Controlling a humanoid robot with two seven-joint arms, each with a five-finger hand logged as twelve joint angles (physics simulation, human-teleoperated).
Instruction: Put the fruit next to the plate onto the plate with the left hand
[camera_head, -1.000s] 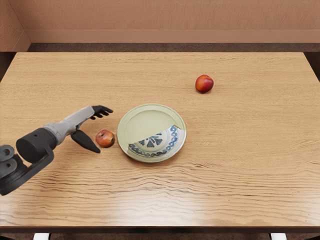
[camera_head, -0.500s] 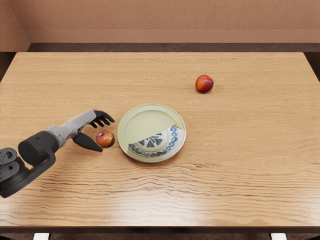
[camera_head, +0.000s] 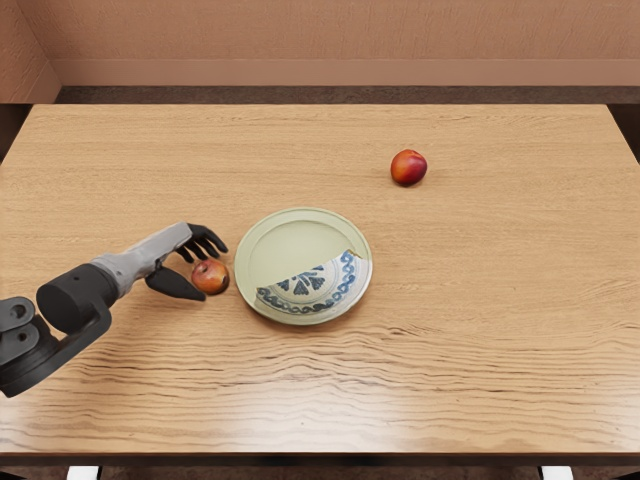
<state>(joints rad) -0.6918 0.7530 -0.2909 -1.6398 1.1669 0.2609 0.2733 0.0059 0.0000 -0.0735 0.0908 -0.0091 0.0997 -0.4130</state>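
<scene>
Left hand (camera_head: 180, 255) spread wide, thumb and fingers bracketing but not closed on the fruit (camera_head: 210, 277), which sits on the worktop (camera_head: 480, 300) just beside the plate (camera_head: 285, 240), at its 9 o'clock.

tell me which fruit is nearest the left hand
The small fruit right beside the plate, at the left hand; the other fruit lies far beyond the plate.

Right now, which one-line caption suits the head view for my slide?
Left hand open around the small red fruit beside the plate, not yet lifting it; another fruit lies farther back.
</scene>
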